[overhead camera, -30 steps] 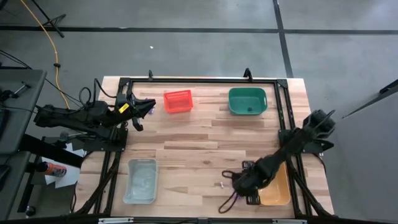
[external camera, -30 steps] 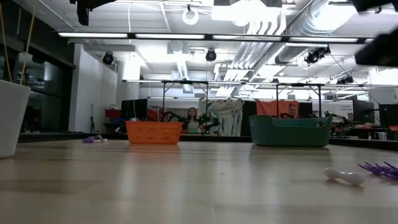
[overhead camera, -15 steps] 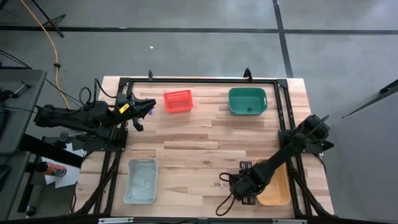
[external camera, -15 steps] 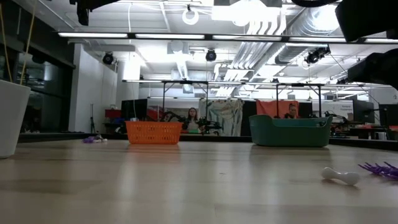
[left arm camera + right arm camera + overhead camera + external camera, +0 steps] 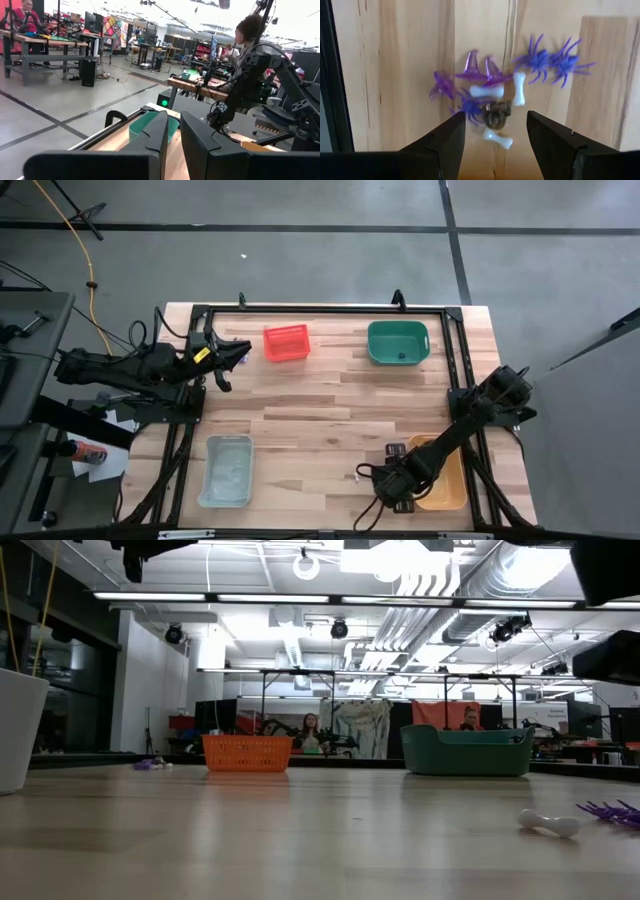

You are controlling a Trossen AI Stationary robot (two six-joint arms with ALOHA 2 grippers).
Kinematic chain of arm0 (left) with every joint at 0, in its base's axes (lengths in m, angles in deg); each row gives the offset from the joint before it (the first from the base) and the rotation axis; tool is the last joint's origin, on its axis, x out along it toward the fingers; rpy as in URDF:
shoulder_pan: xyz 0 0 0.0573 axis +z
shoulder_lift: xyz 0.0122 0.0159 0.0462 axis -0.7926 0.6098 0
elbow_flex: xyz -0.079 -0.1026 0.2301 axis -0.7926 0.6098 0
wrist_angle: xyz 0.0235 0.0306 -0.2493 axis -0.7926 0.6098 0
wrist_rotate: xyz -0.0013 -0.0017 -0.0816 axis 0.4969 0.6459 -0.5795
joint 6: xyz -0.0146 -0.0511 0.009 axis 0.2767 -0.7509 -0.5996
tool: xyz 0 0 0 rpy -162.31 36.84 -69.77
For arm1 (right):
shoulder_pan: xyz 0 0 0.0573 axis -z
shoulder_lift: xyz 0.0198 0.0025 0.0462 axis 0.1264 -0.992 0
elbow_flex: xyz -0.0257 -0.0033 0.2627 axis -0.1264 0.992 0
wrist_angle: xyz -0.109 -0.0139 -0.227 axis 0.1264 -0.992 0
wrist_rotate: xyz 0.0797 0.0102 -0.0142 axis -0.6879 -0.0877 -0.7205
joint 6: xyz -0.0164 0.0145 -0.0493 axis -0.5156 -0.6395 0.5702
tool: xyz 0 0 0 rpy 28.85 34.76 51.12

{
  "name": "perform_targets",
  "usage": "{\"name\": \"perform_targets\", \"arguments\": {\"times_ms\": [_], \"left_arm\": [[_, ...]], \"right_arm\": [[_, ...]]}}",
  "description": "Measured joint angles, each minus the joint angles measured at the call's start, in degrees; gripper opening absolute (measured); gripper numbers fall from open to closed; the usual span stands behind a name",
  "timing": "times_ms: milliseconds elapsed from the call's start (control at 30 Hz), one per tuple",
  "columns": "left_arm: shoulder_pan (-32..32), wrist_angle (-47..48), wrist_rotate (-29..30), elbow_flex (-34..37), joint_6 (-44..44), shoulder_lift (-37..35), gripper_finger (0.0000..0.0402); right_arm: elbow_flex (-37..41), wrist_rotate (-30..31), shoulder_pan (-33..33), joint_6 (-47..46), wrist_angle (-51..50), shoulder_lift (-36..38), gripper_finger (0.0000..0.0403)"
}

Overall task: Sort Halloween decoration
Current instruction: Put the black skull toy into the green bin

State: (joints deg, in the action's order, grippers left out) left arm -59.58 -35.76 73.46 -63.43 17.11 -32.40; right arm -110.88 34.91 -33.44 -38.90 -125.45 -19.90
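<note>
Our right gripper (image 5: 495, 132), jaws spread and empty, hangs directly over the Halloween decoration (image 5: 487, 92) piled near the orange bin (image 5: 443, 480); the left gripper (image 5: 172, 145), nearly closed, waits far-left.

The Halloween decoration (image 5: 492, 97) lies clustered on the table (image 5: 395, 75) ahead of the right gripper (image 5: 495, 134), mostly between its spread jaws, with two spiders (image 5: 552, 60) beyond one jaw.
</note>
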Motion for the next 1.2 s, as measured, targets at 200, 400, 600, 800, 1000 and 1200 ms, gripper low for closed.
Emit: {"name": "perform_targets", "arguments": {"times_ms": [200,400,600,800,1000,1200], "left_arm": [[0.0,0.0,0.0,0.0,0.0,0.0,0.0042],[0.0,0.0,0.0,0.0,0.02,0.0,0.0042],[0.0,0.0,0.0,0.0,0.02,0.0,0.0042],[0.0,0.0,0.0,0.0,0.02,0.0,0.0042],[0.0,0.0,0.0,0.0,0.04,0.0,0.0042],[0.0,0.0,0.0,0.0,0.04,0.0,0.0042]], "right_arm": [[-0.02,0.28,0.05,0.05,1.0,-1.46,0.0206],[-0.2,-0.9,0.04,0.03,1.33,-3.54,0.0206],[-0.22,-0.46,0.04,0.03,0.87,-3.63,0.0204],[-0.2,-0.2,0.08,0.32,0.58,-3.67,0.0162],[-0.2,0.06,0.19,0.45,0.39,-3.72,0.0102],[-1.32,0.51,0.19,0.77,-0.93,-3.93,0.0074]]}}
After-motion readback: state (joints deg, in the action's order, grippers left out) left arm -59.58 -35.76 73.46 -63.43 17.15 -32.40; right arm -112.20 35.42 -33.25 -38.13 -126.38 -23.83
